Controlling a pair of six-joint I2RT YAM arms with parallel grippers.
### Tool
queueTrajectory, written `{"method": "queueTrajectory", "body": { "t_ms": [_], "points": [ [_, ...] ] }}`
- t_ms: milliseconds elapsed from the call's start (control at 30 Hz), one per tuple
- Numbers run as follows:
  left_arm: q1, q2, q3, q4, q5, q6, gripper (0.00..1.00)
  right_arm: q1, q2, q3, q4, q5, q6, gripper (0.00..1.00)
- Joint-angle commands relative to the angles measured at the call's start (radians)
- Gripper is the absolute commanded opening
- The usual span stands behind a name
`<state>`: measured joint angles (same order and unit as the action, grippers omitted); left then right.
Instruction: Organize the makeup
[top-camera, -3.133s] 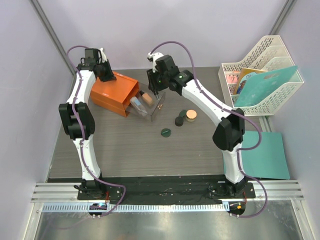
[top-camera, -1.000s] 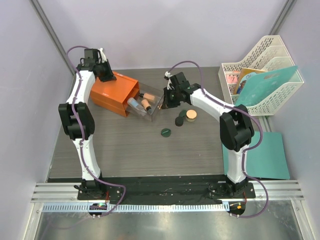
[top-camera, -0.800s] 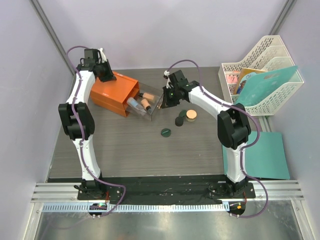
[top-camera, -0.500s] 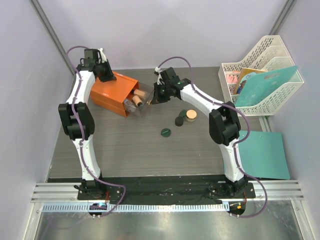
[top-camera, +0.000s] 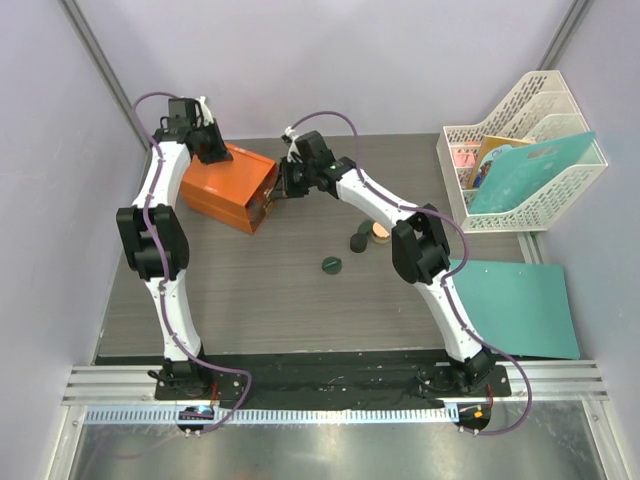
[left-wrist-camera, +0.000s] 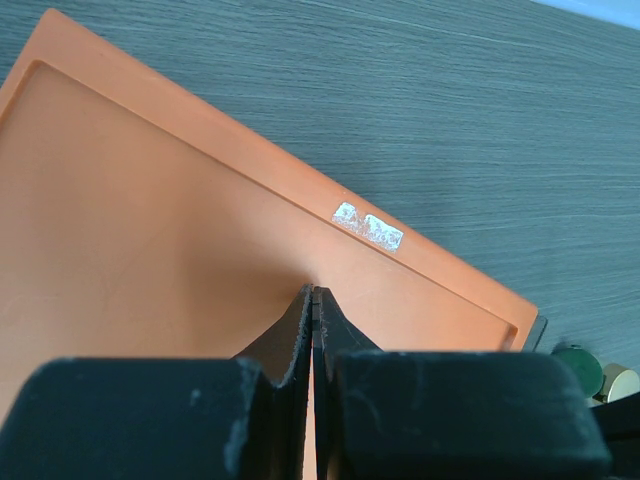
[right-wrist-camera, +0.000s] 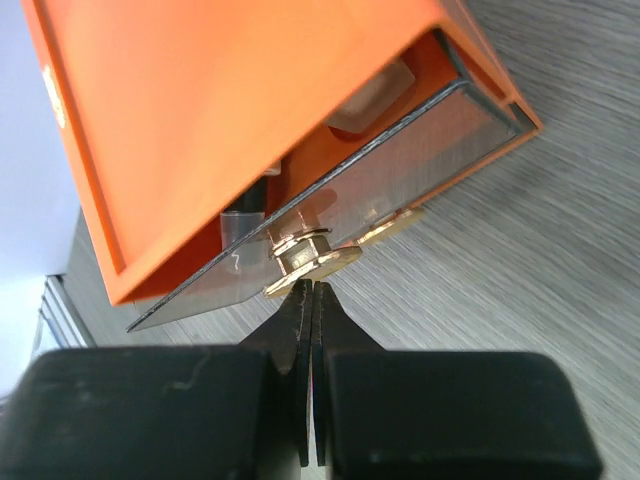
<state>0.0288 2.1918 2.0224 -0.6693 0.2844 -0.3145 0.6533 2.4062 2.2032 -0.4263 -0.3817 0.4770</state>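
Observation:
The clear drawer, holding a clear tube (right-wrist-camera: 240, 222) and other cosmetics, is pushed almost fully into the orange drawer box (top-camera: 222, 184). My right gripper (top-camera: 286, 190) is shut, and its tips (right-wrist-camera: 312, 290) press against the drawer's gold knob (right-wrist-camera: 312, 260). My left gripper (top-camera: 214, 150) is shut and empty, with its tips (left-wrist-camera: 313, 293) resting on the box's orange top (left-wrist-camera: 150, 220). On the table lie a dark green disc (top-camera: 332, 265), a dark jar (top-camera: 358, 242), a tan-lidded jar (top-camera: 381, 232) and another green disc (top-camera: 366, 226). The green disc (left-wrist-camera: 578, 368) also shows in the left wrist view.
A white file rack (top-camera: 530, 160) with a teal folder stands at the back right. A teal sheet (top-camera: 525, 310) lies at the table's right edge. Purple walls close in the back and left.
My right gripper has moved left, pushing the open drawer with its cosmetics back into the orange box. The left gripper has stayed on the box top. The loose jars and discs have not moved.

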Motion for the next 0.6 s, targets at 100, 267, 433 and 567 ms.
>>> {"method": "queueTrajectory", "body": {
  "t_ms": [100,267,433,567],
  "points": [
    [0.006,0.220,-0.188,-0.486,-0.156,0.068,0.00,0.009,0.037,0.096,0.115,-0.071,0.069,0.01],
    [0.006,0.220,-0.191,-0.486,-0.154,0.069,0.00,0.016,0.074,0.110,0.184,-0.097,0.156,0.01],
    [0.006,0.218,-0.191,-0.484,-0.156,0.069,0.00,0.020,0.035,0.063,0.193,-0.059,0.160,0.03],
    [0.005,0.221,-0.189,-0.490,-0.152,0.069,0.00,0.012,-0.022,-0.025,0.195,-0.057,0.167,0.19]
  ]
}}
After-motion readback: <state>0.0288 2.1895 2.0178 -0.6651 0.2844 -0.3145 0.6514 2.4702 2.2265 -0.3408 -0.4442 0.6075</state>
